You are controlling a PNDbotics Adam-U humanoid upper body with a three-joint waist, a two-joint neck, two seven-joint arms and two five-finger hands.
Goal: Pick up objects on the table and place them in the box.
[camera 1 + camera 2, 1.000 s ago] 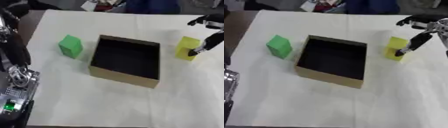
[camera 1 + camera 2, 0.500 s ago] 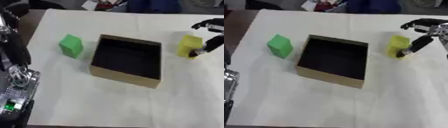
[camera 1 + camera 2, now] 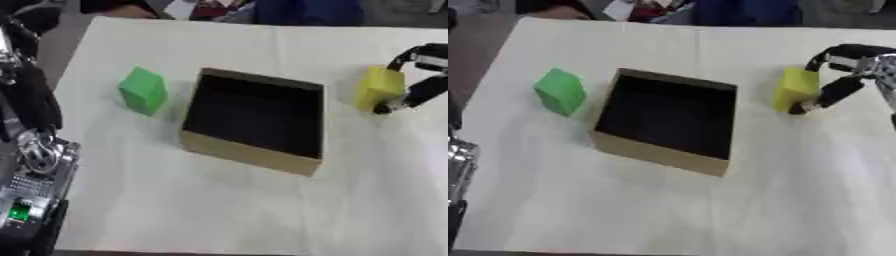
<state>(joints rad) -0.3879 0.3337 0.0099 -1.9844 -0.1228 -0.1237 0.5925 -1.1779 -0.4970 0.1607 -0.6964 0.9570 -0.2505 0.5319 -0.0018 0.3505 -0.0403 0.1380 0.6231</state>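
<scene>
An open brown cardboard box sits near the middle of the white surface, turned slightly askew, its dark interior holding nothing visible. A green block stands on the surface to the box's left, just beside it but not touching. A yellow block stands on the surface to the box's right, near its far right corner and apart from its wall. The right robot hand enters from the right edge and is at the yellow block: its curled fingers arch over the block's top and far side, while the thumb reaches down along the block's near right side with its tip at the surface. The right robot hand is thus closed around the yellow block, which appears to rest on the surface. The left arm runs along the left edge of the left eye view; the left robot hand itself also shows at that edge.
</scene>
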